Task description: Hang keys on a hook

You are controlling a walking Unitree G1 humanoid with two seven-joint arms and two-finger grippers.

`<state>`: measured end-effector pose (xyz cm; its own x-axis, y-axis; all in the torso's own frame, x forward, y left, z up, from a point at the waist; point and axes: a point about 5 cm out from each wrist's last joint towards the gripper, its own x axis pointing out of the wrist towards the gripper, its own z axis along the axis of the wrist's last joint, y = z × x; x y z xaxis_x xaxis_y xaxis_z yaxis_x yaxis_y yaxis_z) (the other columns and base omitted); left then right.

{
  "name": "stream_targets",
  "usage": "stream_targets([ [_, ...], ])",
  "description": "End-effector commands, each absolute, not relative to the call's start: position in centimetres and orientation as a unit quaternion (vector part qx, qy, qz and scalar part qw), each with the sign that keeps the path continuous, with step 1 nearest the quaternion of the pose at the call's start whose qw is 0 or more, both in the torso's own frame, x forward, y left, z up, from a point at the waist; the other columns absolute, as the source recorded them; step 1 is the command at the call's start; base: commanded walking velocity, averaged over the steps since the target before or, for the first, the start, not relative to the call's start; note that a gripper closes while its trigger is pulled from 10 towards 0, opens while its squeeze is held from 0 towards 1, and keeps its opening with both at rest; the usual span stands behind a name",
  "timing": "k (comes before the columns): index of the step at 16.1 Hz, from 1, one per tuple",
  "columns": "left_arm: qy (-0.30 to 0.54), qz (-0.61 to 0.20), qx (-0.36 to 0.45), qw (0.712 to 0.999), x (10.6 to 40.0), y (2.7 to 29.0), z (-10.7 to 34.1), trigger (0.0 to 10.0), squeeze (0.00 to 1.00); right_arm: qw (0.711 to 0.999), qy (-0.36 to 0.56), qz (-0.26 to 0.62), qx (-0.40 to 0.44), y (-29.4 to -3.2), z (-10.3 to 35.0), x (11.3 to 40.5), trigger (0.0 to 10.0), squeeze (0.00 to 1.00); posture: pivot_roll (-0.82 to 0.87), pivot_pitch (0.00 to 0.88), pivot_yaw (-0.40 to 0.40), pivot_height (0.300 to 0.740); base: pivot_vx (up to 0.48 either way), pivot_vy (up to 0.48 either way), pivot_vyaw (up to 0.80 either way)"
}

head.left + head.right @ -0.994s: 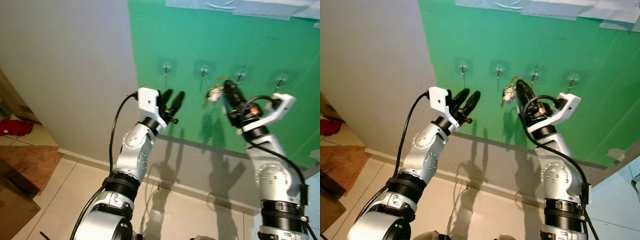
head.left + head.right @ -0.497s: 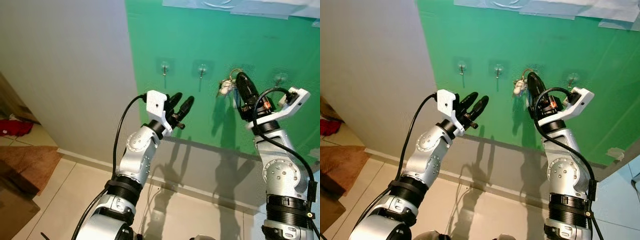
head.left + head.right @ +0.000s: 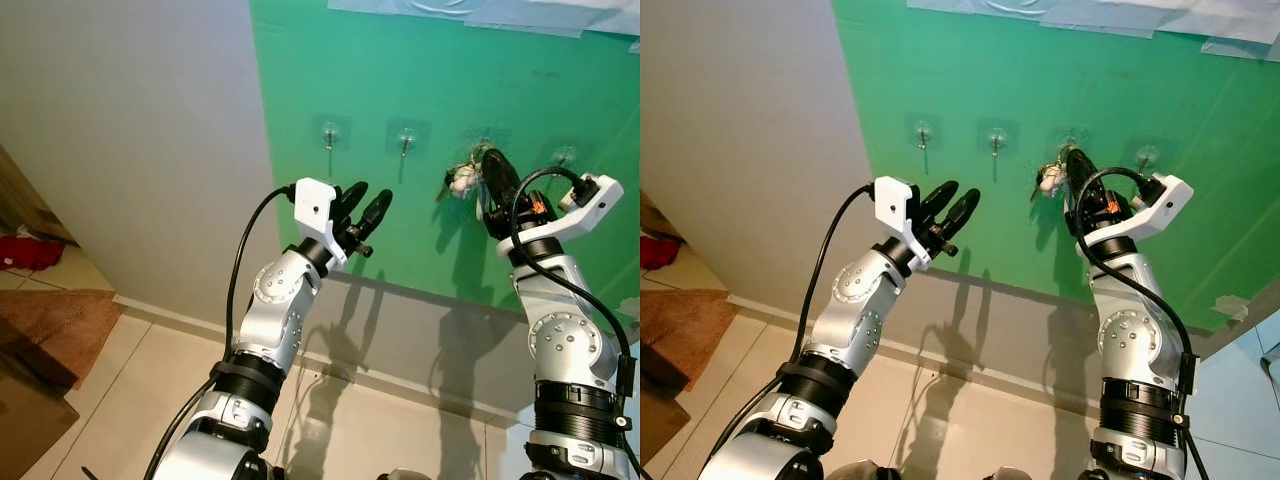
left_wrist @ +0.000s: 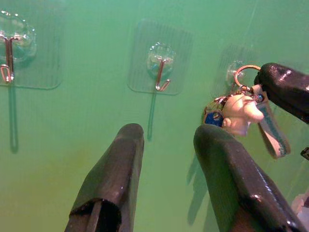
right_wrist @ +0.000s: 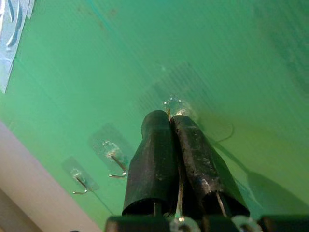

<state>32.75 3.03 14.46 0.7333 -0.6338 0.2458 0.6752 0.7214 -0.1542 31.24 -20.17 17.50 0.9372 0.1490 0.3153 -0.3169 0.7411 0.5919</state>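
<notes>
At the third hook [image 4: 235, 72] on the green wall, my right end effector [image 3: 490, 163] pinches the keys [image 4: 240, 110] by their thin ring; they look light, dangly. My left end effector [image 3: 362, 205] hovers released.

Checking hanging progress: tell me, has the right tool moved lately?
Yes. The right tool, shut on the keys, went rightward from the second hook to the third.

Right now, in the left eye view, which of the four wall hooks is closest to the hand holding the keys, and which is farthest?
From the right gripper holding the keys:
1. Third hook from the left, right at its fingertips.
2. Fourth hook, to its right.
3. Second hook, to its left; nearly level with the fourth, hard to separate.
4. First hook, far left.
</notes>
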Motion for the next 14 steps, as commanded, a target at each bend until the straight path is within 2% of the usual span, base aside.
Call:
stream_targets([
  [1, -0.091, -0.362, -0.112, 0.921, 32.6, 2.7, 14.7, 10.0, 0.0, 0.927, -0.124, 0.121, 0.332, -20.5, 17.8, 31.5, 10.0, 0.0, -0.14, 0.019, 0.003, 0.74, 0.0, 0.0, 0.0],
  [6, -0.096, -0.359, -0.109, 0.922, 32.6, 2.9, 15.0, 10.0, 0.0, 0.938, -0.085, 0.087, 0.325, -20.7, 16.4, 31.9, 10.0, 0.0, -0.14, 0.02, 0.003, 0.74, 0.0, 0.0, 0.0],
  [13, -0.1, -0.355, -0.106, 0.923, 32.6, 3.0, 15.2, 10.0, 0.0, 0.945, -0.079, 0.083, 0.306, -20.4, 16.0, 31.9, 10.0, 0.0, -0.14, 0.027, 0.002, 0.74, 0.0, 0.0, 0.0],
  [14, -0.1, -0.354, -0.106, 0.924, 32.5, 3.0, 15.1, 10.0, 0.0, 0.946, -0.082, 0.09, 0.301, -20.3, 16.0, 31.8, 10.0, 0.9, -0.14, 0.025, 0.002, 0.74, 0.0, 0.0, 0.0],
])
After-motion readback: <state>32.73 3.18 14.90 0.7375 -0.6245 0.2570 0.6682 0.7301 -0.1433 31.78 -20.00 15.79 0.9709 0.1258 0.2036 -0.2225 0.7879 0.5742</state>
